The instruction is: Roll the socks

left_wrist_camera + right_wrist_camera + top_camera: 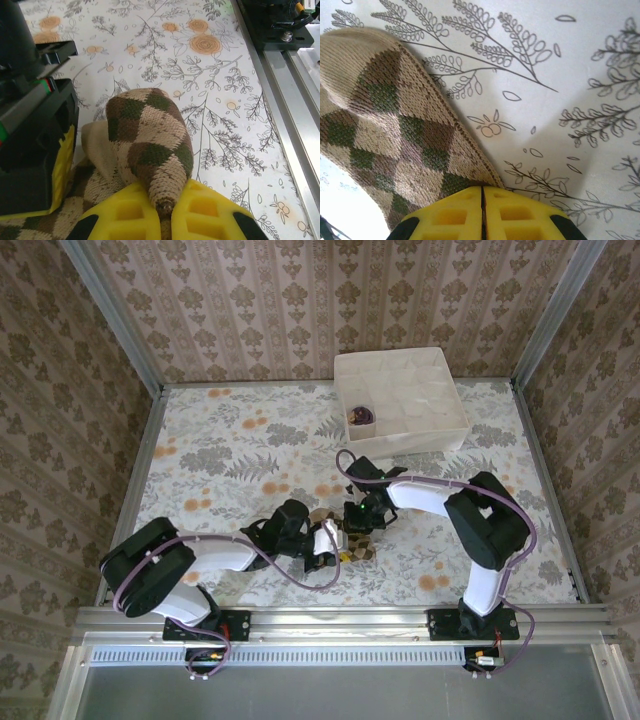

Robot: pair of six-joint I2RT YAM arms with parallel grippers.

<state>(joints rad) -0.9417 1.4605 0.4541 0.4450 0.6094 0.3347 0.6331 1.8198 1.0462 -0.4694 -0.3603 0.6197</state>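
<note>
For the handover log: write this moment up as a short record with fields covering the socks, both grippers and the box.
argyle sock: bunched on the table, between the two grippers
left gripper: shut on one narrow end of the argyle sock
right gripper: shut, its tips at the sock's edge; cannot tell whether fabric is pinched
divider box: at the far side of the table, right of centre
dark purple bundle: in one near-left cell of the divider box; probably a rolled sock, too small to be sure

Argyle sock (150, 145) (brown, tan, green diamonds), bunched, folded over itself
</note>
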